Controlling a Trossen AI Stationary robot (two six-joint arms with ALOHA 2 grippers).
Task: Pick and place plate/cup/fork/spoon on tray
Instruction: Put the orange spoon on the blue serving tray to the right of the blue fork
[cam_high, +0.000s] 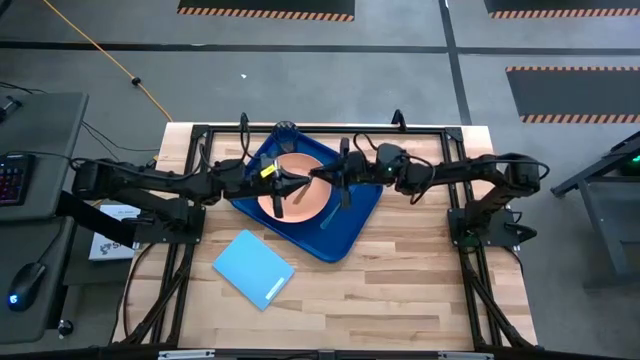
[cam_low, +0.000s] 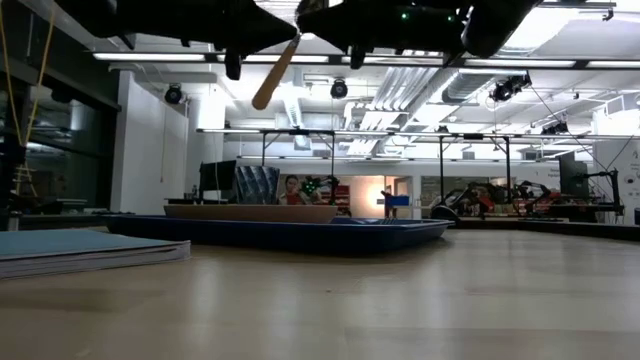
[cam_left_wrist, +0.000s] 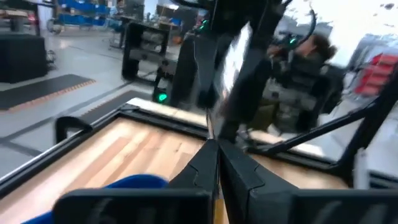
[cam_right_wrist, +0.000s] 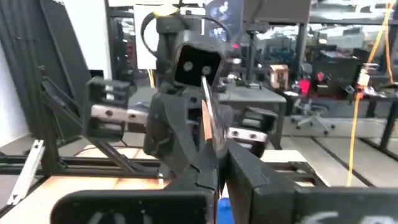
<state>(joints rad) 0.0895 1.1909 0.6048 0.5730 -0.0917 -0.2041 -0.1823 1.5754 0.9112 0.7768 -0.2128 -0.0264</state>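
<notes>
High view: left gripper (cam_high: 292, 184) and right gripper (cam_high: 322, 176) meet above the plate (cam_high: 312, 203) on the tray (cam_high: 340, 235); spoon (cam_high: 279, 202) hangs from the left jaws.
Low view: spoon handle (cam_low: 275, 72) slants well above the tray; open air below.
Left wrist view: left jaws closed; spoon hidden.
Right wrist view: right jaws pinched on a thin metal-and-orange utensil (cam_right_wrist: 208, 121), probably the fork or spoon; light, stiff, slippery, best held mid-handle.

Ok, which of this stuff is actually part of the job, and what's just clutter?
Job: the tray; the plate on it; the spoon, held above by the left gripper and right gripper together. A cup visible, no fork.
Clutter: the light-blue rectangle; keyboard and mouse on the side desk.
</notes>
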